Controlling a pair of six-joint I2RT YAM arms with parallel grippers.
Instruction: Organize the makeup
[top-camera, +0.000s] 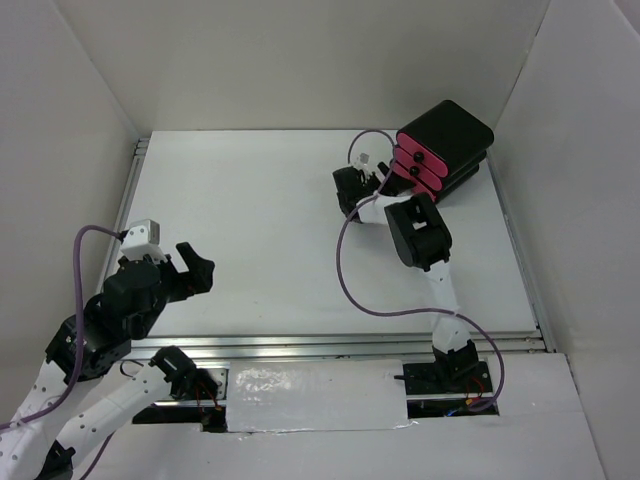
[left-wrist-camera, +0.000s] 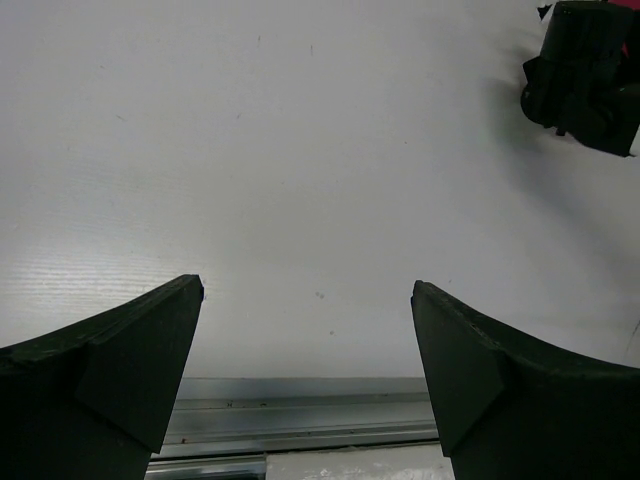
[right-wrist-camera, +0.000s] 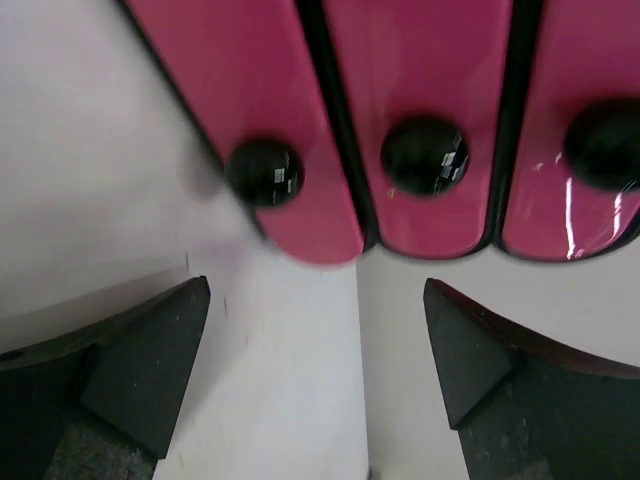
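Right gripper (right-wrist-camera: 315, 300): wide open, empty, facing box (top-camera: 447, 140); drawer knobs (right-wrist-camera: 424, 157) in a row just beyond its jaws. Left gripper (left-wrist-camera: 308, 290): wide open, empty, well apart from box. Makeup: none in view, probably inside drawers (right-wrist-camera: 430, 80).

Matt white worktop (top-camera: 270, 220), smooth, faintly speckled. Along near edge, brushed metal rail (left-wrist-camera: 300, 415) with dull sheen. At far right, black box (top-camera: 455, 125) of smooth plastic, soft sheen. Three pink drawers (right-wrist-camera: 420, 120) in high-gloss plastic, with glossy black round knobs (right-wrist-camera: 263, 172). Matt black, finely grainy plastic on left pincer (left-wrist-camera: 306, 283) and right pincer (right-wrist-camera: 316, 282).
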